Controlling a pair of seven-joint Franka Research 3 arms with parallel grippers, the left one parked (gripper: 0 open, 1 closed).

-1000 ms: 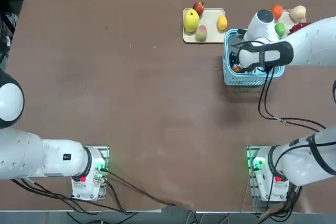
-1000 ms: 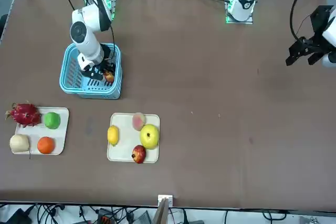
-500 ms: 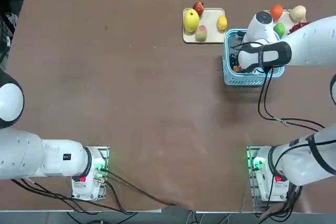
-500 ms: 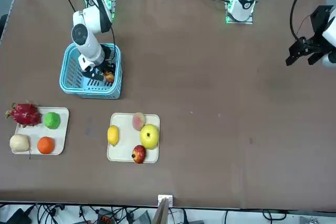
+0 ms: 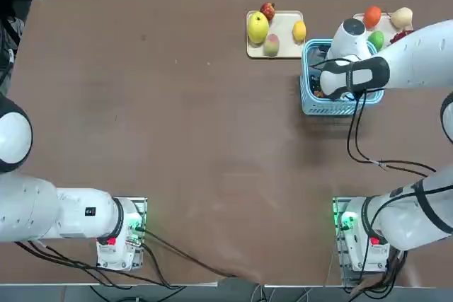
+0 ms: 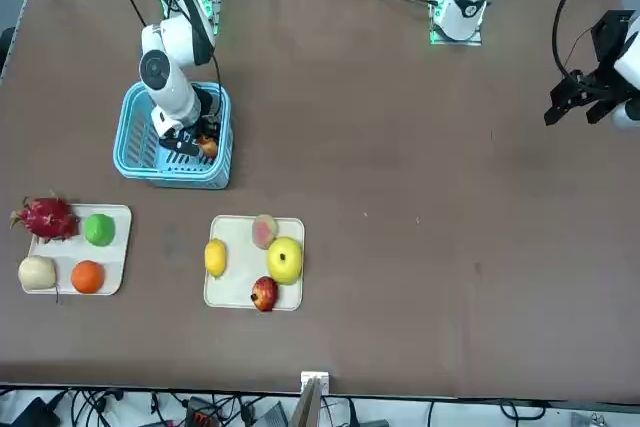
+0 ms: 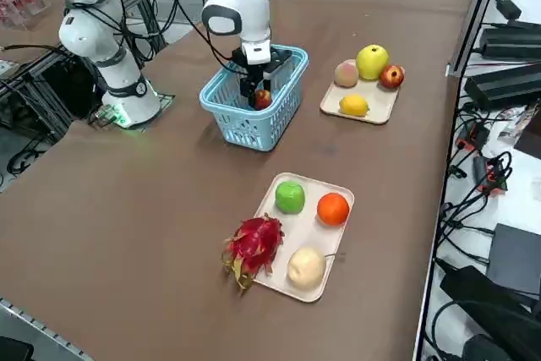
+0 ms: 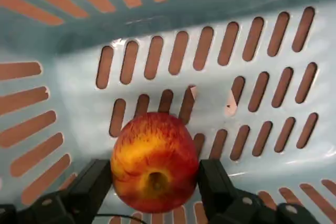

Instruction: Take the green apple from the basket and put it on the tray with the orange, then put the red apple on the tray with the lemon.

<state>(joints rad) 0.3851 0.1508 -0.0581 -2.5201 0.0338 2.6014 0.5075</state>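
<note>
The red apple [image 8: 154,161] with a yellow-orange patch lies on the floor of the light blue basket [image 7: 245,128]. My right gripper [image 8: 155,174] reaches down into the basket, one finger pressed against each side of the apple. The front view shows the apple [image 6: 207,146] beside the gripper [image 6: 195,142] at the basket's [image 6: 135,147] inner wall. The green apple [image 7: 290,196] and the orange [image 7: 333,208] sit on the nearer tray [image 7: 313,230]. The lemon [image 7: 353,105] lies on the other tray [image 7: 376,99], past the basket.
A dragon fruit [image 7: 254,247] and a cream round fruit [image 7: 306,268] share the orange's tray. A large yellow fruit [image 7: 372,61], a dark red fruit [image 7: 391,76] and a pink-green fruit [image 7: 345,73] share the lemon's tray. The table edge and cables lie just past both trays.
The right wrist has shifted slightly inside the basket. Its fingers have drawn in from fully open onto the red apple's sides.
</note>
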